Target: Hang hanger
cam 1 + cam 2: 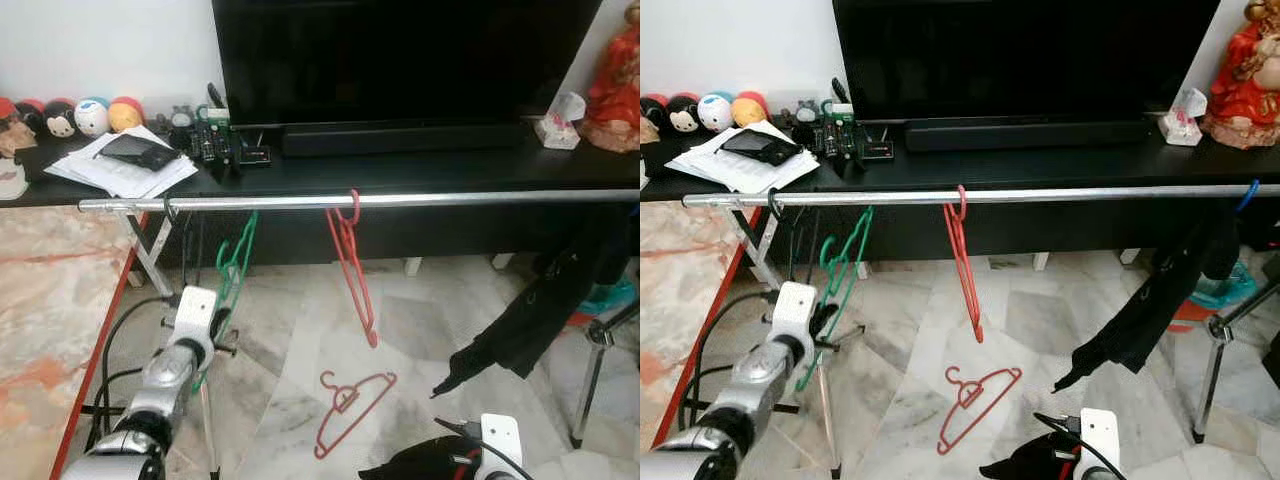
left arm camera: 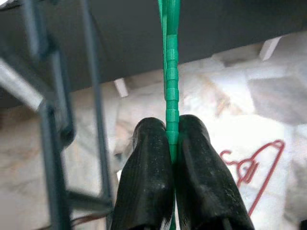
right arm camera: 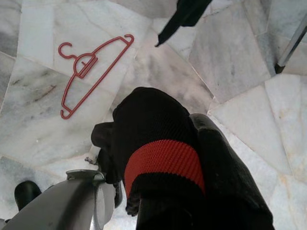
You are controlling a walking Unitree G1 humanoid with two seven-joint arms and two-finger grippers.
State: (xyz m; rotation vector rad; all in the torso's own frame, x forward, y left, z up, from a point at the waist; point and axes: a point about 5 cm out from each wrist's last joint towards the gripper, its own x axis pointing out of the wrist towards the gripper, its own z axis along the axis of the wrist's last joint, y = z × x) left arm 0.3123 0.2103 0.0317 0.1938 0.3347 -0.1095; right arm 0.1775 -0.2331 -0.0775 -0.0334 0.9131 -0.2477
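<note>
A green hanger (image 1: 235,270) is pinched low down in my left gripper (image 1: 222,325), which is shut on it (image 2: 171,129). One end of its arm reaches up to the underside of the silver rail (image 1: 450,199); its hook is lower, clear of the rail. A red hanger (image 1: 352,260) hangs from the rail's middle. Another red hanger (image 1: 350,405) lies flat on the marble floor. My right gripper (image 1: 478,452) is low at the bottom edge, with a black knit cloth with a red band (image 3: 163,158) lying over it.
A black garment (image 1: 540,310) hangs from the rail's right part, above a rack leg (image 1: 590,380). Behind the rail stands a black console (image 1: 400,170) with a TV, papers (image 1: 120,170) and toys. A red-edged marbled surface (image 1: 50,300) is at the left.
</note>
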